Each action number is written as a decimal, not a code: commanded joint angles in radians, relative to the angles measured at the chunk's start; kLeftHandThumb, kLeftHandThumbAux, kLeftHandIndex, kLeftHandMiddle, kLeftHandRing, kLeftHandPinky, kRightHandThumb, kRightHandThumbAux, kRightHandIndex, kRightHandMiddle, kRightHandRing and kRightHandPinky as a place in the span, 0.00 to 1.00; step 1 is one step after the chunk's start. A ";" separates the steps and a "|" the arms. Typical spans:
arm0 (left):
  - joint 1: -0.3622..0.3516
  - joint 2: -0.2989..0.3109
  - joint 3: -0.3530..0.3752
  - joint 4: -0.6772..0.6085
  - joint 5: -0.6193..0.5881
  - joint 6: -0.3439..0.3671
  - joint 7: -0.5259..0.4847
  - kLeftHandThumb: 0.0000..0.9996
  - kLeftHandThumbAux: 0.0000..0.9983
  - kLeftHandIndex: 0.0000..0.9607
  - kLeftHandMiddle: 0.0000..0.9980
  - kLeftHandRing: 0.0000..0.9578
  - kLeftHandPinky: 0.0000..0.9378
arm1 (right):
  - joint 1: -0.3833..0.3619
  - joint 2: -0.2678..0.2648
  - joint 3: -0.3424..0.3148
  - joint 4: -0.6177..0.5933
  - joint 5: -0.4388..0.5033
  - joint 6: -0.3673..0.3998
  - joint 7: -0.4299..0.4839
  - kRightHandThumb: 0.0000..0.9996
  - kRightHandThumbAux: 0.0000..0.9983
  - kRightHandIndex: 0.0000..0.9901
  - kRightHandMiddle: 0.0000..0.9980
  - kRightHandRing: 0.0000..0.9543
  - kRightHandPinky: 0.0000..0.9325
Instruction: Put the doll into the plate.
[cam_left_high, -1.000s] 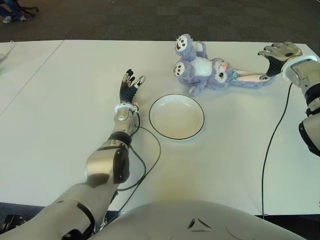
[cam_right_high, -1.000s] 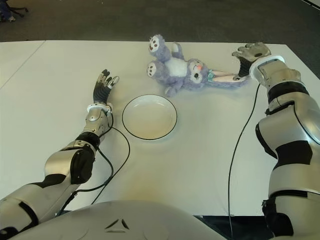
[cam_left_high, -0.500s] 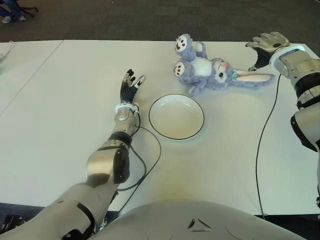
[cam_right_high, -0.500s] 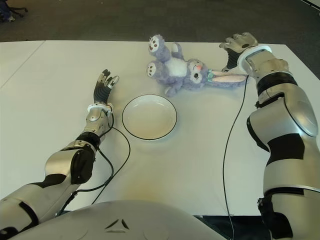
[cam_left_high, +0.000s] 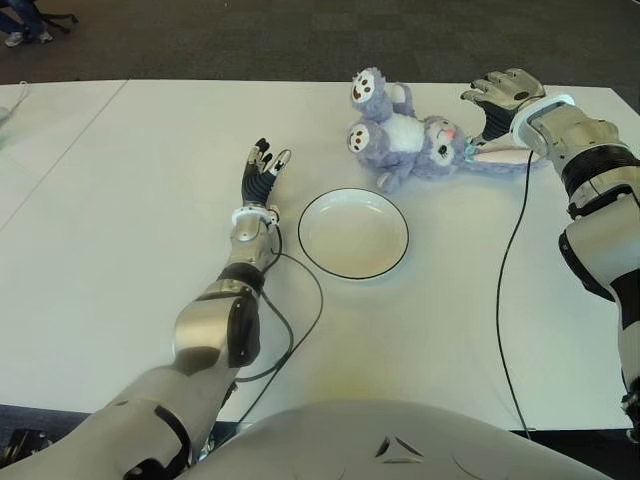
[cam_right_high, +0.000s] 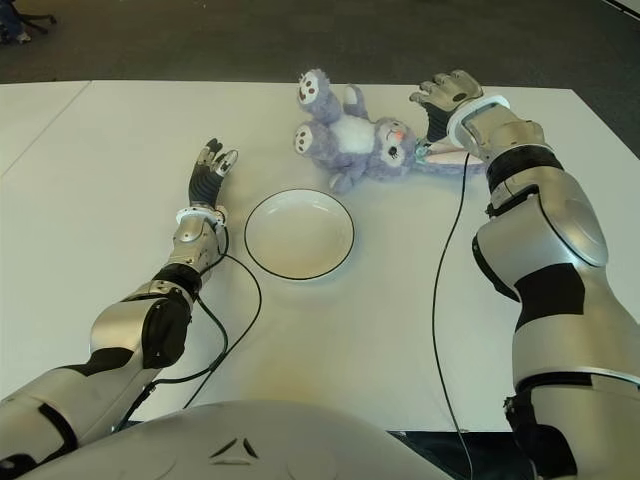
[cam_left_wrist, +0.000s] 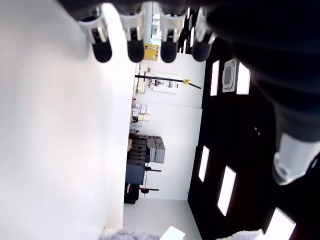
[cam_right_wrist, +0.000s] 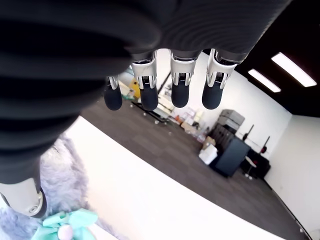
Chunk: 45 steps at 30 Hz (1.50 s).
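Observation:
A purple and white plush bunny doll (cam_left_high: 405, 134) lies on its back at the far side of the white table (cam_left_high: 120, 250), long ears (cam_left_high: 505, 158) stretched to the right. The white plate (cam_left_high: 353, 233) with a dark rim sits empty just in front of it. My right hand (cam_left_high: 497, 92) hovers open over the ears, close to the doll's head, fingers (cam_right_wrist: 180, 85) spread and holding nothing; the doll's fur and teal bow (cam_right_wrist: 62, 226) show below them. My left hand (cam_left_high: 262, 165) shows open to the left of the plate, fingers (cam_left_wrist: 135, 42) straight.
A black cable (cam_left_high: 505, 290) runs from my right wrist across the table toward the front edge. Another cable (cam_left_high: 300, 315) loops by my left forearm, near the plate. The table's far edge (cam_left_high: 250, 82) lies just behind the doll.
My right hand has moved left along the doll's ears, from past their tips to near the doll's head. The doll, the plate and my left hand have stayed put.

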 joint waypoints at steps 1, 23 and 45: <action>0.161 -0.060 -0.008 0.116 0.005 0.127 0.003 0.00 0.56 0.00 0.03 0.03 0.03 | 0.031 0.088 -0.004 0.004 0.012 -0.001 -0.016 0.24 0.57 0.00 0.00 0.00 0.00; 0.176 -0.054 0.002 0.118 -0.004 0.128 -0.024 0.00 0.54 0.00 0.03 0.02 0.02 | 0.131 0.152 -0.061 0.010 0.084 -0.028 -0.037 0.27 0.57 0.00 0.00 0.00 0.00; 0.182 -0.056 0.024 0.115 -0.022 0.102 -0.042 0.00 0.54 0.00 0.02 0.02 0.03 | 0.306 0.112 -0.194 0.021 0.212 -0.032 -0.129 0.32 0.61 0.00 0.00 0.00 0.00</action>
